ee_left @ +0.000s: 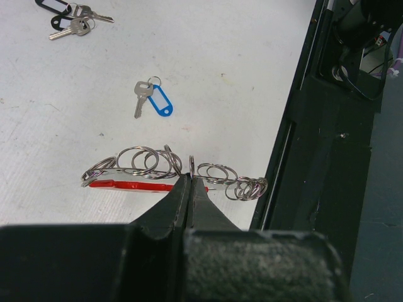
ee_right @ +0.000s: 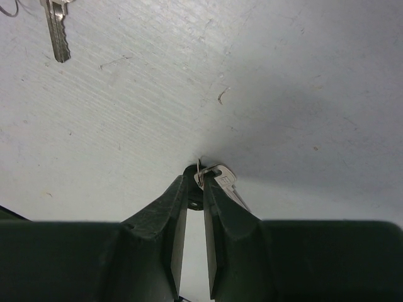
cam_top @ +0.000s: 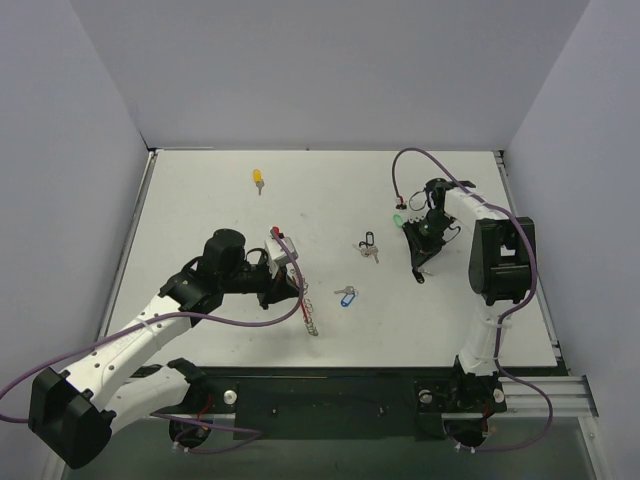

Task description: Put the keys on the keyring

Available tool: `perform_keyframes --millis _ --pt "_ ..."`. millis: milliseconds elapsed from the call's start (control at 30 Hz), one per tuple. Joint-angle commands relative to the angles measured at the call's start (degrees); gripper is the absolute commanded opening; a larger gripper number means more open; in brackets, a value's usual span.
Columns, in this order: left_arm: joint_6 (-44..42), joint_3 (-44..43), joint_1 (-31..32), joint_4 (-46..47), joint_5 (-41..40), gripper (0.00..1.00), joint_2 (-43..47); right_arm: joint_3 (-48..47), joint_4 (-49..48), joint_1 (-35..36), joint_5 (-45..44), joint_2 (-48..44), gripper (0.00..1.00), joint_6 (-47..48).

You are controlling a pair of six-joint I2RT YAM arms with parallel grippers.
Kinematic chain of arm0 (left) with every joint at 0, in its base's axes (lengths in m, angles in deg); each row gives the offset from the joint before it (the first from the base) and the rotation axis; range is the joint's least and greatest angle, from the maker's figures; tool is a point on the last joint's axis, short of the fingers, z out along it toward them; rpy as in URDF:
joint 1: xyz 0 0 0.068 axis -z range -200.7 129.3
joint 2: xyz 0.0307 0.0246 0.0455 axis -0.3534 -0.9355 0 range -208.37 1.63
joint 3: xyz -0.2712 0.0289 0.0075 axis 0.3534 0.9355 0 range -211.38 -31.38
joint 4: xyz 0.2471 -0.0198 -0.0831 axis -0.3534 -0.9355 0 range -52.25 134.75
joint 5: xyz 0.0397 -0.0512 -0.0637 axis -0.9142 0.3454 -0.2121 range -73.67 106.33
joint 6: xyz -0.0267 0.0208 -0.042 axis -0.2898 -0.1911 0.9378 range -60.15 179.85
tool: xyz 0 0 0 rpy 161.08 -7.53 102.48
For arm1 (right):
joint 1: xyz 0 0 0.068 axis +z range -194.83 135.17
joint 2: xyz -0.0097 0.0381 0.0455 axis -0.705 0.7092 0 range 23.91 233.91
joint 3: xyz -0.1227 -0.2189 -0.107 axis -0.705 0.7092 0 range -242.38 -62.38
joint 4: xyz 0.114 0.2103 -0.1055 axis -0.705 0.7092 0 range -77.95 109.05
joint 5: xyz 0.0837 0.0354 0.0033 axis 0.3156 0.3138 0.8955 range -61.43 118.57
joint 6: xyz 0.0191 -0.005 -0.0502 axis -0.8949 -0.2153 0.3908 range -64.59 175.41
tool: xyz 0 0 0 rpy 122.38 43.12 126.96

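The keyring (ee_left: 148, 162), a wire loop with a red arc (ee_left: 126, 185) and several silver rings strung on it, hangs just above the table near its front edge. My left gripper (ee_left: 190, 178) is shut on one of its rings; from above, the keyring (cam_top: 310, 322) trails below the left gripper (cam_top: 288, 286). My right gripper (ee_right: 196, 182) is down at the table on the right, its tips parted around the small ring of a silver key (ee_right: 228, 184). In the top view the right gripper (cam_top: 418, 272) is right of centre.
Loose on the table lie a blue-tagged key (cam_top: 347, 296) (ee_left: 154, 100), black-tagged keys (cam_top: 368, 245) (ee_left: 69, 19), a green-tagged key (cam_top: 398, 218) and a yellow-tagged key (cam_top: 258, 178). Another key (ee_right: 58, 31) shows at the right wrist view's top left. The black front rail (ee_left: 315, 157) runs close beside the keyring.
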Motion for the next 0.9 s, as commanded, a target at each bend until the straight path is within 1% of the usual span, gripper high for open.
perform_keyframes --millis 0,867 --pt "-0.2 -1.2 -0.4 1.7 1.9 0.00 0.4 0.7 2.8 0.6 -0.7 -3.2 0.13 0.5" --pt "-0.3 -1.3 -0.4 1.5 2.2 0.00 0.5 0.7 2.7 1.6 -3.0 -2.0 0.11 0.4"
